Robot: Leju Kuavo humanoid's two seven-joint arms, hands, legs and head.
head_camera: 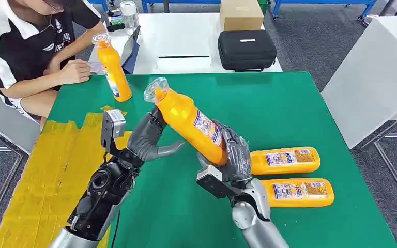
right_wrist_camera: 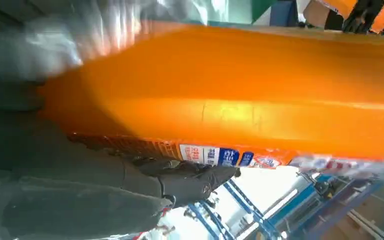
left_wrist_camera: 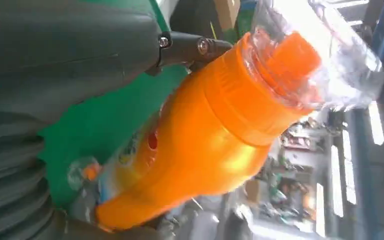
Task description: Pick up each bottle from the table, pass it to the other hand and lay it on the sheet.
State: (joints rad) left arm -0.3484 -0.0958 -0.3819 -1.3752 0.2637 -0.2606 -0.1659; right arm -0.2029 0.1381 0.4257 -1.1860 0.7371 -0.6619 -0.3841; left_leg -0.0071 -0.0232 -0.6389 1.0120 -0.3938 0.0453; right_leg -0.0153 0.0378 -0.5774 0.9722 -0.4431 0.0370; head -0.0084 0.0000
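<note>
one bottle (head_camera: 191, 124) in right hand (head_camera: 232, 155)

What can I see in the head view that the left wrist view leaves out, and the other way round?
The head view alone takes in the whole green table, the yellow sheet, a bottle standing upright, two bottles lying flat, a seated person, and the right hand gripping the lower part of a tilted bottle. The left wrist view alone shows that bottle's orange cap under its clear cover up close. Both show the tilted bottle and the left hand reaching at its neck.
</note>
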